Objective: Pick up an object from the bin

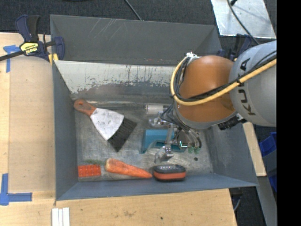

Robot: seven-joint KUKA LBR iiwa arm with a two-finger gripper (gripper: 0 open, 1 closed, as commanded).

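Note:
My gripper (166, 149) hangs low in the right half of the bin, under the arm's orange cover. It is right beside a teal block (151, 139), at the block's right edge and partly over it. Just in front of the gripper, against the near wall, lies a flat oval thing (169, 173), black with a red rim. An orange carrot (127, 169) lies to the left of the oval, along the near wall. Whether anything is held cannot be seen.
A brush (107, 123) with an orange handle, a white plate and black bristles lies left of centre. A small red block (89, 171) sits in the near left corner. A clear tube (154, 108) lies near the back wall, partly under the arm.

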